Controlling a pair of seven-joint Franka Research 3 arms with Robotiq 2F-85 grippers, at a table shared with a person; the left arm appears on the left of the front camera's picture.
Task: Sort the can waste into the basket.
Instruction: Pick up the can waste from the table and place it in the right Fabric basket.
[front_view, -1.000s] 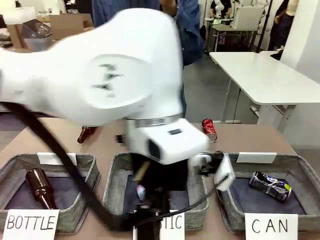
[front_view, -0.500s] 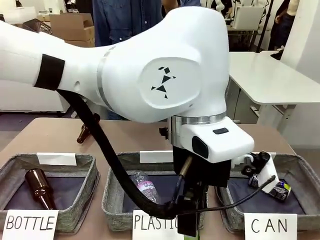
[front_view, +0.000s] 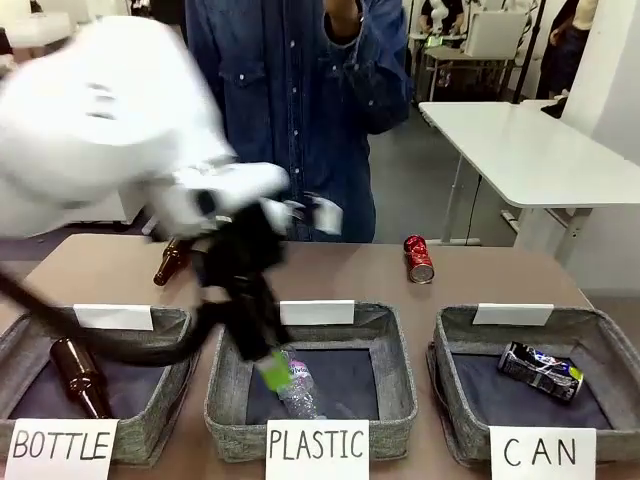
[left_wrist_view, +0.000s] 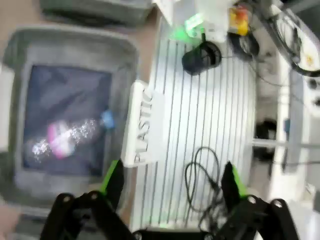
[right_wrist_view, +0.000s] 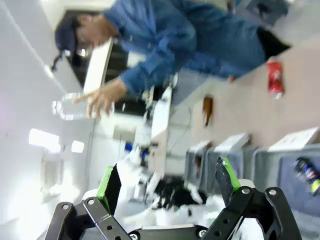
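Note:
A shiny red can lies on the brown table, behind the grey basket signed "CAN". A dark can with yellow-green marks lies on that basket's floor. My left gripper hangs blurred over the middle "PLASTIC" basket, far from both cans. In the left wrist view the left gripper is open and holds nothing. My right gripper is open too, and beyond it are the red can and the dark can in its basket.
A clear plastic bottle lies in the PLASTIC basket. One brown bottle sits in the BOTTLE basket, another on the table. A person in denim stands at the far side, holding up a clear bottle.
My left arm has swung from the middle and right of the picture to the left, uncovering the red can and the CAN basket. The cans have not moved.

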